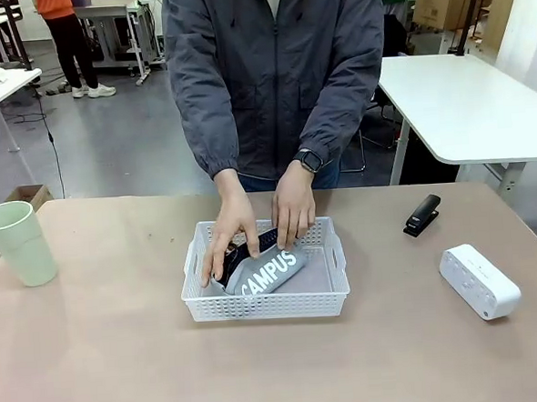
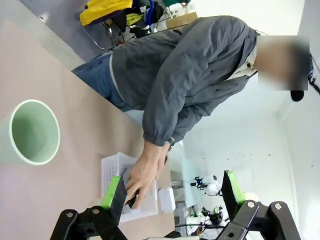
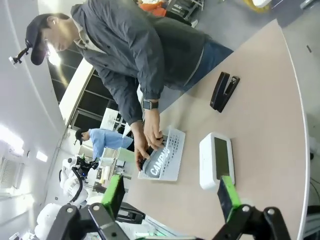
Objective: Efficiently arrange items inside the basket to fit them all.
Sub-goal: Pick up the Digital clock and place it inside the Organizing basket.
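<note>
On the counter [image 1: 123, 356], the white basket [image 1: 268, 306] is sitting mid-frame, a person's hands [image 1: 292, 213] pressing the grey pouch [image 1: 268, 272], lettered "CAMPUS", slantwise inside. I am judging its sprawl risks crowding out the white box [image 1: 479, 281] lower right, green cup [image 1: 17, 242] far left, stapler [image 1: 422, 215] right. Left gripper [image 2: 172, 192] and right gripper [image 3: 170, 195] are hanging spread, empty.

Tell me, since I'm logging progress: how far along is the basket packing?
Done: the grey CAMPUS pouch lies in the white basket. In hand: the person's hands are on the pouch. Left: the pale green cup, black stapler and white box sit outside it. The left end effector and right end effector are open, empty.
</note>
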### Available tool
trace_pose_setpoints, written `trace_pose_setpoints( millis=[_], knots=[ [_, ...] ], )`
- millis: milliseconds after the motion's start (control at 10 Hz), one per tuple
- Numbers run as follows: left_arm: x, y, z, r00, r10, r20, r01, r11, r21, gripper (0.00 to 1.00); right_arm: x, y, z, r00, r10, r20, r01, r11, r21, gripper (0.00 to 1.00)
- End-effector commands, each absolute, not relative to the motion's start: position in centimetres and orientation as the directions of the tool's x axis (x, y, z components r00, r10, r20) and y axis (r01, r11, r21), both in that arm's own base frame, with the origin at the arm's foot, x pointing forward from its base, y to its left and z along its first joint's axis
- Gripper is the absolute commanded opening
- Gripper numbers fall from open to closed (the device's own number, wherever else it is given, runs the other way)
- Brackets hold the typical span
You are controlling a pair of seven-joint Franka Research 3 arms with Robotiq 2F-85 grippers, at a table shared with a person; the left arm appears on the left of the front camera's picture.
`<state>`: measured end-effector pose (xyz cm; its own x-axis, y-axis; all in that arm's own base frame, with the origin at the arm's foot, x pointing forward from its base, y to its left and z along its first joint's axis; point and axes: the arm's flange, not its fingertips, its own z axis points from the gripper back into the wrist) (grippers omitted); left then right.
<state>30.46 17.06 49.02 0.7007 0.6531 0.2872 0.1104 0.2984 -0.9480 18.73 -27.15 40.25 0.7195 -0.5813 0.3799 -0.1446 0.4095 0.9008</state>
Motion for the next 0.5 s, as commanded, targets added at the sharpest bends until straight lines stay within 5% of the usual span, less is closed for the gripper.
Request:
trace_pose_setpoints(
  millis=[0, 100, 400],
  knots=[
    [27.7, 11.1, 46.2, 0.693, 0.65, 0.31, 0.157, 0.283, -0.946, 1.0, 18.2, -24.7, 40.6, 0.688, -0.594, 0.416, -0.127, 0.466, 0.875, 1.0],
    [30.5, 17.1, 49.0, 0.701, 0.653, 0.287, 0.11, 0.298, -0.948, 1.0, 18.7, -27.1, 40.2, 0.72, -0.581, 0.38, -0.145, 0.41, 0.901, 1.0],
    [30.5, 17.1, 49.0, 0.701, 0.653, 0.287, 0.11, 0.298, -0.948, 1.0, 18.7, -27.1, 40.2, 0.72, -0.581, 0.38, -0.145, 0.41, 0.901, 1.0]
  ],
)
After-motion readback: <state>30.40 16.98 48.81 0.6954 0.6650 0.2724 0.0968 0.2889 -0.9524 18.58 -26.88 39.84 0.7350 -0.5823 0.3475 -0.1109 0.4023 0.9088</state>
